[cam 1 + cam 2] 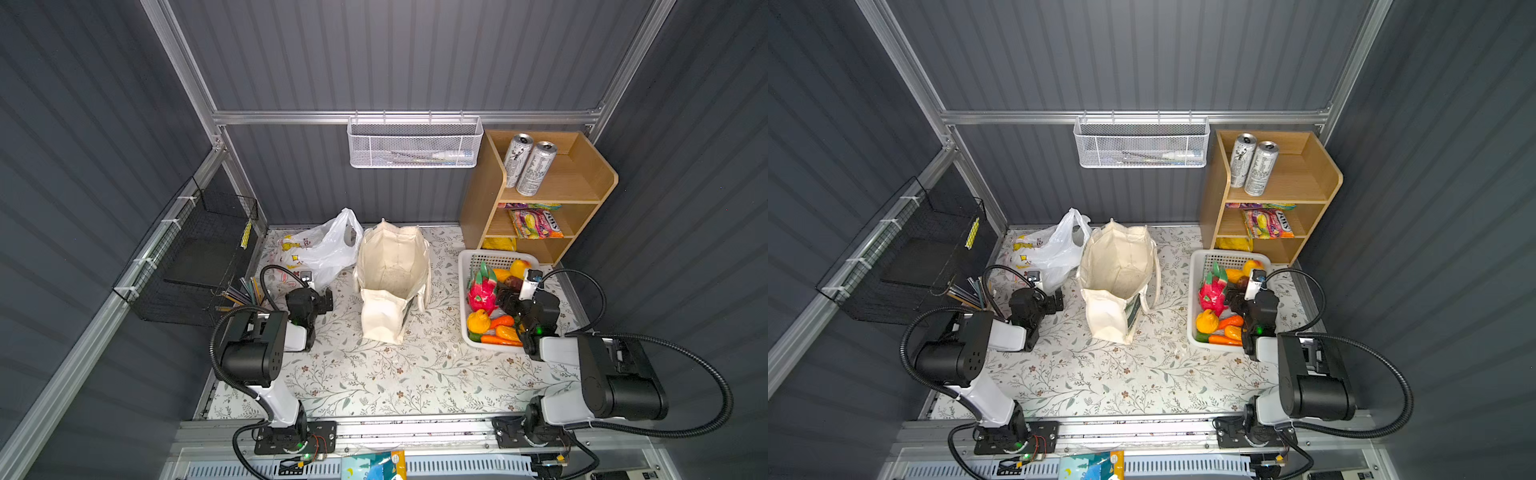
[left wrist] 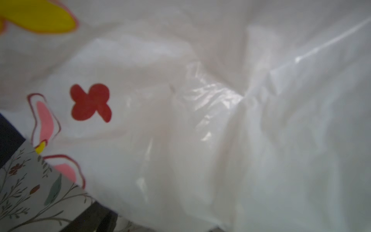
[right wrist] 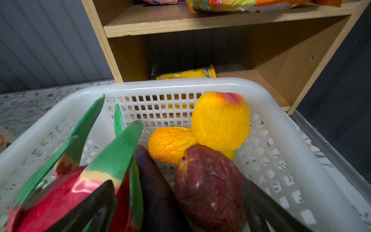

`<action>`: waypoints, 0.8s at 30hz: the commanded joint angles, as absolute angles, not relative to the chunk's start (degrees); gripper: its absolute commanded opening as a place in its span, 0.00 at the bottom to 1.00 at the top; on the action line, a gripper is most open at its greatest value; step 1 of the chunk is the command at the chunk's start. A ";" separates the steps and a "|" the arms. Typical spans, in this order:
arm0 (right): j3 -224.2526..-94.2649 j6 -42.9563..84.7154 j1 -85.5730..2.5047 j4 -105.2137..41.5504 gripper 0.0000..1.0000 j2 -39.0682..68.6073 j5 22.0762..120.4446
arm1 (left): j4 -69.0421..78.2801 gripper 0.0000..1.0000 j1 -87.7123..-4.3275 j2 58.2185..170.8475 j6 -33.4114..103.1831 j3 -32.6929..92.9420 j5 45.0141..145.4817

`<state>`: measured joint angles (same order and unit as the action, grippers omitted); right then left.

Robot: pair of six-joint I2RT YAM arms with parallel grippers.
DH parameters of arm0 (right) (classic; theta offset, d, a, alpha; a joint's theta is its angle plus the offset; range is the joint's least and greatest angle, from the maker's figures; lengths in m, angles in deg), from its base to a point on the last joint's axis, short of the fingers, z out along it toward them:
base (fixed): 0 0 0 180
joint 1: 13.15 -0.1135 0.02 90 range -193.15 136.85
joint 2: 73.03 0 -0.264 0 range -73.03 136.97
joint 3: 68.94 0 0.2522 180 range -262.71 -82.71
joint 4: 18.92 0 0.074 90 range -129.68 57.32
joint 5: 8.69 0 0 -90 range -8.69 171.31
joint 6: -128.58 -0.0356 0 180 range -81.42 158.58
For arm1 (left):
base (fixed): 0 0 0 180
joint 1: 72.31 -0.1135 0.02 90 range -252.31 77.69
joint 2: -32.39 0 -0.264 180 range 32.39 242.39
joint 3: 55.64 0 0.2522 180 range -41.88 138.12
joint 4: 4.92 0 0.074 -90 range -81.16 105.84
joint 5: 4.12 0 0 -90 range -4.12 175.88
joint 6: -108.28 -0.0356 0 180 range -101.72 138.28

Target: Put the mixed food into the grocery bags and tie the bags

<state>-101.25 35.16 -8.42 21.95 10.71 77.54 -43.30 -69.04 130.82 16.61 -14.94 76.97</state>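
The white plastic bag [image 1: 328, 249] with cartoon prints lies crumpled at the back left, and the cream canvas tote [image 1: 392, 266] stands open beside it. My left gripper [image 1: 328, 297] is open at the bag's near edge. In the left wrist view the bag's film [image 2: 200, 120] fills the frame and covers the gap beyond one dark finger [image 2: 94, 219]. My right gripper [image 3: 176, 183] hangs open over the white basket [image 3: 180, 84], its fingers astride a purple eggplant [image 3: 156, 190] and a dark red fruit [image 3: 208, 184], beside the dragon fruit [image 1: 482, 291]. Two silver cans [image 1: 525, 164] and snack packets [image 1: 536, 224] sit on the shelf.
The wooden shelf [image 1: 582, 178] stands at the back right, just behind the basket. A white mesh basket [image 1: 415, 143] hangs on the back wall and a black wire basket [image 1: 199, 257] on the left wall. Coloured pencils [image 1: 245, 293] stand near my left arm.
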 commanded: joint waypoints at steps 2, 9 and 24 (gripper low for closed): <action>-101.58 35.50 -8.26 22.65 0.99 10.46 76.83 | -43.63 1.00 -69.06 130.92 17.37 -14.65 77.03; -101.60 35.46 -8.23 22.60 0.99 10.46 76.81 | -43.63 1.00 -69.06 130.92 17.40 -14.65 77.24; -101.98 33.73 -7.97 16.61 0.99 4.13 81.10 | -40.00 1.00 -68.97 126.73 17.92 -14.29 75.56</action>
<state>-101.25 34.72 -8.29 20.22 8.88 77.80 -42.08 -69.04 130.17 16.89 -14.94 76.80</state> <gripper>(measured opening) 0.989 0.998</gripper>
